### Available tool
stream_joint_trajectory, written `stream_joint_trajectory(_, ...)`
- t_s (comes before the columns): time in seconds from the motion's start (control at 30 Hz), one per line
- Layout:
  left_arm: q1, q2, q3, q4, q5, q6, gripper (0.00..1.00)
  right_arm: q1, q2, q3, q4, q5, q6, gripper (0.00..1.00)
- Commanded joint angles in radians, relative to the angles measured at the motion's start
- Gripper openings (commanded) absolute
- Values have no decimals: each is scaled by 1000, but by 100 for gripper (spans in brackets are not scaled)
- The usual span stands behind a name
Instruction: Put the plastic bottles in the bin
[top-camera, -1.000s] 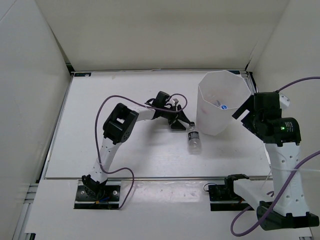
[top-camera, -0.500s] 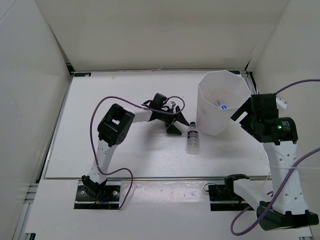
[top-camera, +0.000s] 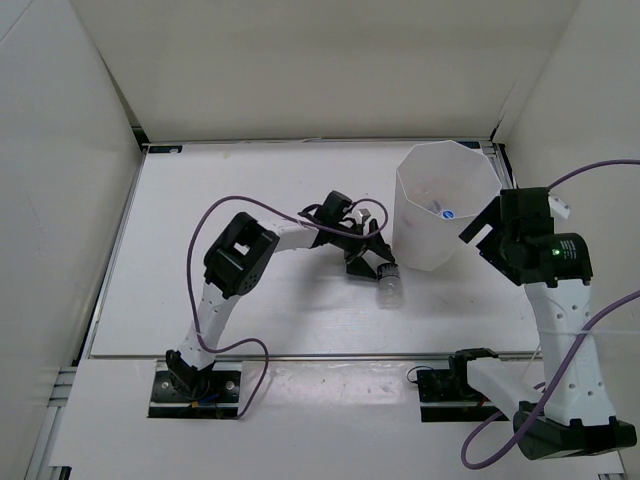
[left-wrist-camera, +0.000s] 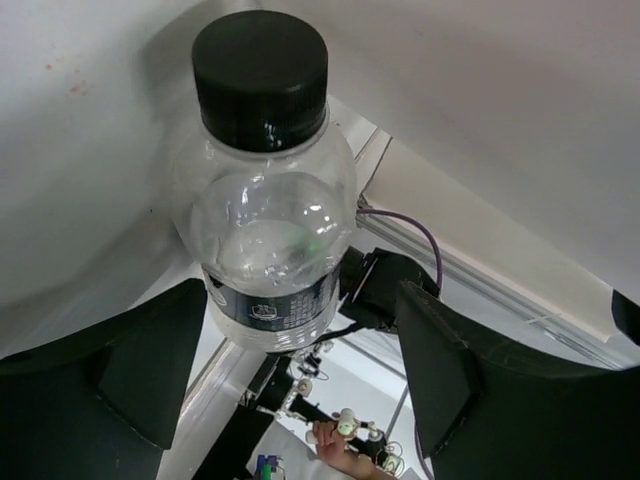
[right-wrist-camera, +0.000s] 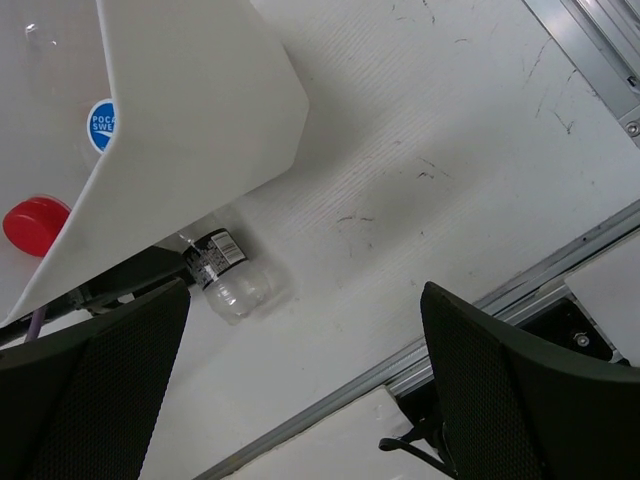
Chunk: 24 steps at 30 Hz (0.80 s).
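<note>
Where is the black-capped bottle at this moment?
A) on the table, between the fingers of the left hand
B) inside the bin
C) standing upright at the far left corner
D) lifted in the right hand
A: the left wrist view shows the black-capped bottle between the open fingers of the left hand, and it lies on the table beside the bin.

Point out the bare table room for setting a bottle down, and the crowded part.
Bare: the wide left side of the table, from its left edge to the left arm; the far strip behind that arm; the near strip in front of the bottle. Crowded: the gap beside the bin, where the left fingers straddle the bottle.
</note>
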<state>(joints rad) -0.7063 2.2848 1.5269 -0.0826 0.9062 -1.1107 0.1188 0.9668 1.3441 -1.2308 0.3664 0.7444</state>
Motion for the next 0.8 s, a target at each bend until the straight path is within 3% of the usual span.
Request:
stream_joint_trajectory(0.0,-24,14,29,-6,26,15,86,-4,0,-13,11,-6,4,100)
stream_joint_trajectory(0.13,-42,39,50,-6,36,15,82,-4,-20,-37,-12,3,-5,100)
stream_joint_trajectory(0.23,-51,61,62,-6,45,15,73,-4,-30,-46,-25,3,-5,100)
stream_joint_trajectory(0.43,-51,49,50,-6,72,49,30,-4,-59,-36,-58,12,-5,100)
stream_joint_trajectory(0.5,-42,-2,0,-6,60,74,29,-4,-59,-23,-67,22,-5,100)
stream_joint_trajectory(0.63,22,-274,-241,-6,-26,142,29,-4,-59,-23,-67,22,-5,100)
stream_joint_trajectory(0.77,102,-496,-315,-92,-118,199,30,-4,-68,-23,-67,13,-5,100)
